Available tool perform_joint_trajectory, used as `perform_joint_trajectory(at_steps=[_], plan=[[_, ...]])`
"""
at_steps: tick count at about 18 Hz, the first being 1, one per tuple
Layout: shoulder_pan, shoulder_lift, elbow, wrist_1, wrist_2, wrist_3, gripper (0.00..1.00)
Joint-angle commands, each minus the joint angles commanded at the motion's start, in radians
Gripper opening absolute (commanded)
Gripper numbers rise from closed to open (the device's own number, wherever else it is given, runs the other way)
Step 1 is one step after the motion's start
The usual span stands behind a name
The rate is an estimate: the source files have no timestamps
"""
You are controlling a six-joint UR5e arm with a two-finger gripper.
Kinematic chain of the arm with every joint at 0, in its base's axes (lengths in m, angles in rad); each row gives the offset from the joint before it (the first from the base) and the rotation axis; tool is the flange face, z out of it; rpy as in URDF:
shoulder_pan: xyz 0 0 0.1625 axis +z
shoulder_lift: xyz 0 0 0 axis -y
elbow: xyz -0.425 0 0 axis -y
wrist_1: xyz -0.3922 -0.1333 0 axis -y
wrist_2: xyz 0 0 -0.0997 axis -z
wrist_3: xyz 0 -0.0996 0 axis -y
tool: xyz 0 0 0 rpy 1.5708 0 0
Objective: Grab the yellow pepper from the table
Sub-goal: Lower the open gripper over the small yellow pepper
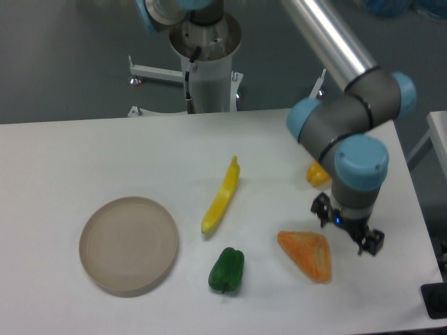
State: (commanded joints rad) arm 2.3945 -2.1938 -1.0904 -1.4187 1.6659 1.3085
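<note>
The yellow pepper (316, 174) is small, glossy and yellow-orange. It lies on the white table (105, 153) at the right, and the arm's wrist hides part of it. My gripper (347, 227) points down at the table just in front of the pepper, next to the right corner of the orange wedge. Its two black fingers (321, 208) stand apart with nothing between them. The gripper does not touch the pepper.
An orange triangular wedge (307, 254) lies just left of the gripper. A green pepper (226, 269) sits at the front centre. A long yellow banana-shaped item (221, 196) lies mid-table. A round tan plate (128, 242) is at the left. The table's right edge is close to the gripper.
</note>
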Motion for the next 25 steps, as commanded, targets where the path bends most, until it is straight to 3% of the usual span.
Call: perform_joint_trajectory(at_steps=[5,8,12,16,25], plan=[[0.011,0.08,-0.16,-0.006,0.009,0.037,1.0],[0.017,0.112,-0.259,0.003,0.11,0.095,1.0],[0.032,0.135,-0.316,0.02,0.115,0.113,1.0],[0.035,0.137,-0.381,0.139,0.12,0.165,1.0],[0.041,0.155,-0.43,0.175,0.121,0.212,1.0]])
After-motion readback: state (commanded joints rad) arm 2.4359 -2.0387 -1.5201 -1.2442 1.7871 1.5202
